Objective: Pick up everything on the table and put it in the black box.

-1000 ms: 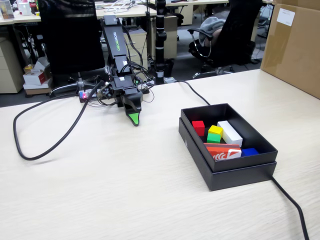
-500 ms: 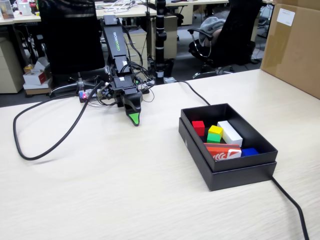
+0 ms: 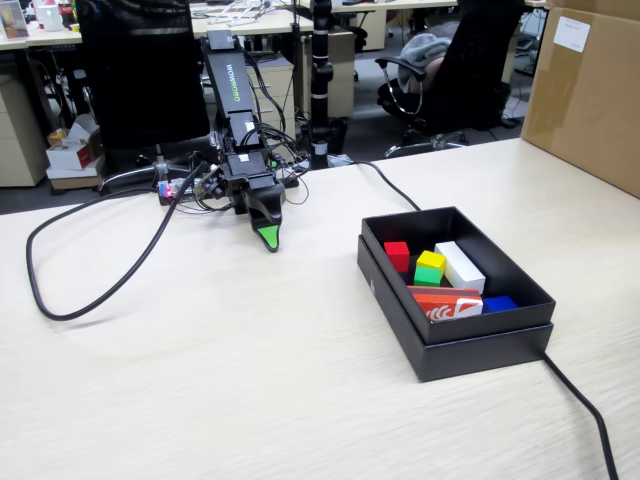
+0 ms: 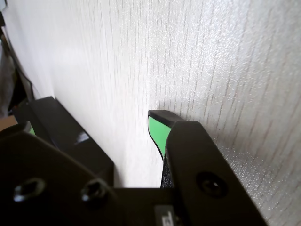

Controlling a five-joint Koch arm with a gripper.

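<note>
Resting on the wood-grain table (image 3: 250, 380), the green-tipped hand (image 3: 266, 238) holds nothing; opening unclear.

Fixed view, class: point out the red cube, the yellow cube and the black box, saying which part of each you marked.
red cube (image 3: 397, 254), fixed view, on its front face.
yellow cube (image 3: 432, 262), fixed view, on its top face.
black box (image 3: 480, 351), fixed view, on its near outer wall.

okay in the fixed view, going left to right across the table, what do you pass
Looped black cable → gripper → black box holding the red cube, the yellow cube on the green cube, and the white block → brown carton.
</note>
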